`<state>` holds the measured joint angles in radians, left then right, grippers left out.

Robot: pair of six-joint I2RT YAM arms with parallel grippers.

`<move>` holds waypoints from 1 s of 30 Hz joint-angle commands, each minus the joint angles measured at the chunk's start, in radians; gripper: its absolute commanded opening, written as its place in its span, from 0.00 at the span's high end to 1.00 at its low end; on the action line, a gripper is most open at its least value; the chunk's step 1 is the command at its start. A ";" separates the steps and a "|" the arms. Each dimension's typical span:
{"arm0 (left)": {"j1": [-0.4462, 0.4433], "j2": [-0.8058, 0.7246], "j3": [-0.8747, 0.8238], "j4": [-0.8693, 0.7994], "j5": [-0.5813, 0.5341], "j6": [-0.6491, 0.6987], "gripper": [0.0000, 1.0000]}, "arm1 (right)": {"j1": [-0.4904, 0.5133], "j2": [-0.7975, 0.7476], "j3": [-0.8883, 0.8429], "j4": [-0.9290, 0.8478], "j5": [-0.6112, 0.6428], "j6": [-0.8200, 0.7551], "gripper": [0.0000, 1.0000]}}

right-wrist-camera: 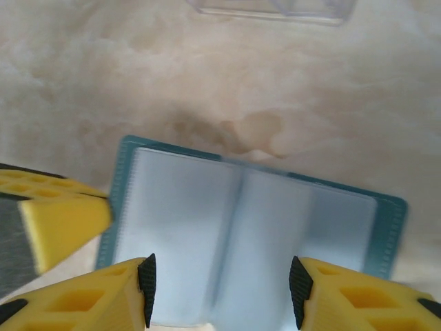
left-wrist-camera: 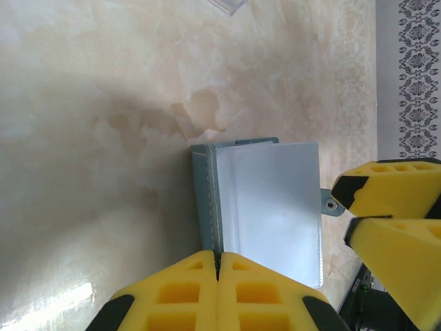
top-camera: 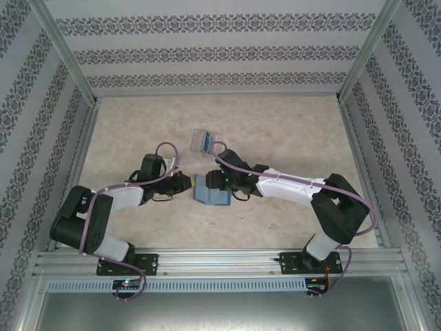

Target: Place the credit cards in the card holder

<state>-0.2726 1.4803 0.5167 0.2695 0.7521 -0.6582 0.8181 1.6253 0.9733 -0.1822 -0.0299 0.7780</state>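
While pinching wallet [left-wrist-camera: 269, 207] with shut left gripper [left-wrist-camera: 217, 265], straddling it with half-open empty right gripper [right-wrist-camera: 222, 283]; yet to get cards into holder [top-camera: 204, 141], looks like.

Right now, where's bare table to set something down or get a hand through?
Free: the far strip between the card holder and the back wall; the far-left corner beyond the left arm; the right side beyond the right arm. Crowded: centre, where the left pincer pinches the wallet and the right pincer straddles it open.
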 commanded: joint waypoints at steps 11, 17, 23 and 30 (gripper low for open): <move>0.012 0.010 0.011 -0.035 0.011 0.017 1.00 | -0.100 0.052 -0.044 0.059 -0.238 0.054 0.44; 0.012 0.012 0.009 -0.035 0.008 0.016 1.00 | -0.093 0.084 -0.018 0.085 -0.303 0.083 0.44; 0.012 0.012 0.009 -0.033 0.006 0.017 1.00 | -0.097 0.140 -0.017 0.099 -0.334 0.096 0.46; 0.013 0.014 0.004 -0.034 0.007 0.015 1.00 | -0.099 0.159 -0.028 0.158 -0.382 0.130 0.66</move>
<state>-0.2726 1.4822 0.5171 0.2577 0.7521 -0.6582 0.7177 1.7813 0.9428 -0.0601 -0.3714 0.8890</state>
